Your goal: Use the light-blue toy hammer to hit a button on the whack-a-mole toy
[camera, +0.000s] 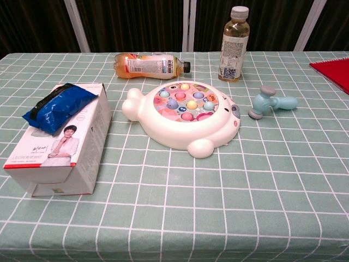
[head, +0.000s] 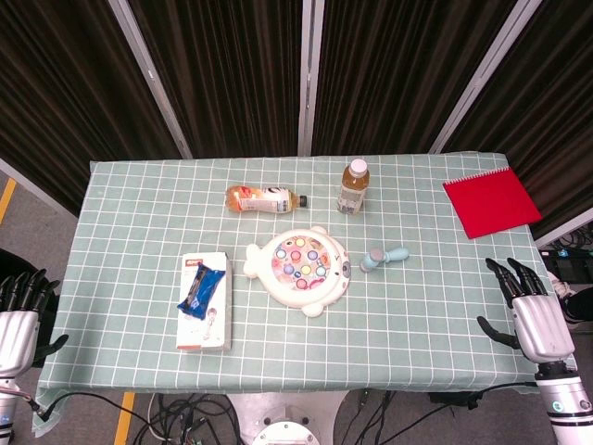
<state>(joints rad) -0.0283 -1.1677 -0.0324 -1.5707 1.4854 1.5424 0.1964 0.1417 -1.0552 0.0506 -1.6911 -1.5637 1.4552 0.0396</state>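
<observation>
The light-blue toy hammer (head: 384,257) (camera: 271,102) lies on its side on the checked cloth, just right of the whack-a-mole toy (head: 300,270) (camera: 184,115). That toy is a white, bear-shaped base with several pastel buttons on top, near the table's middle. My right hand (head: 531,310) hangs open at the table's right edge, well right of the hammer, holding nothing. My left hand (head: 20,311) is open off the left edge, far from both. The chest view shows neither hand.
An orange drink bottle (head: 265,198) (camera: 150,65) lies on its side behind the toy. A tea bottle (head: 353,187) (camera: 233,43) stands upright at the back. A white box (head: 206,302) (camera: 62,139) with a blue packet (head: 201,288) on top sits left. A red notebook (head: 490,202) lies at the back right.
</observation>
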